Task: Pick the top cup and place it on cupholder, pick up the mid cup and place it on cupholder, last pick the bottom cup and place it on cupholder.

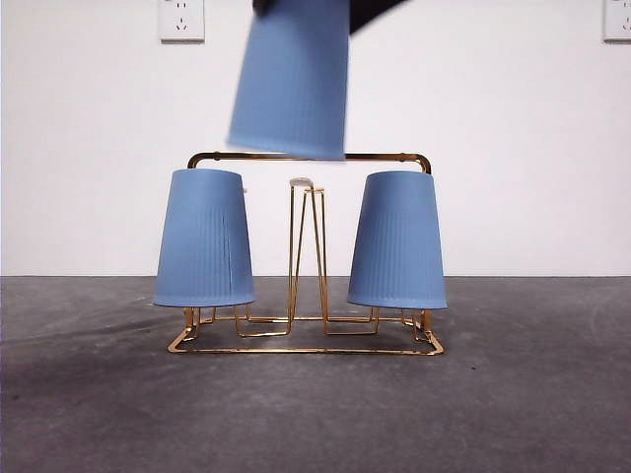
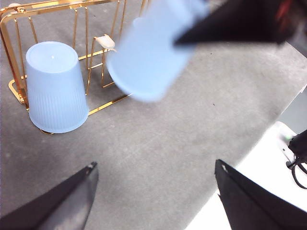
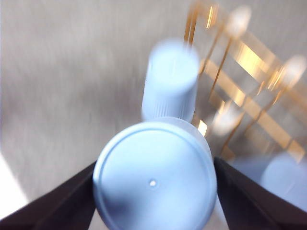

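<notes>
The gold wire cupholder [image 1: 308,156] stands on the dark table with two blue cups upside down on its pegs, one at the left [image 1: 204,236] and one at the right [image 1: 397,239]. A third blue cup [image 1: 291,79], mouth down and slightly tilted, hangs above the rack's top bar, over the bare white-tipped middle peg [image 1: 301,183]. My right gripper [image 3: 153,191] is shut on this cup [image 3: 153,184], its base facing the wrist camera. My left gripper [image 2: 153,201] is open and holds nothing, off to the side of the cupholder [image 2: 14,28]; from there I see the held cup [image 2: 146,57].
Two wall outlets [image 1: 181,18] [image 1: 617,18] sit high on the white wall behind. In the left wrist view the grey mat ends at a white edge [image 2: 268,163], where a black cable [image 2: 300,153] lies.
</notes>
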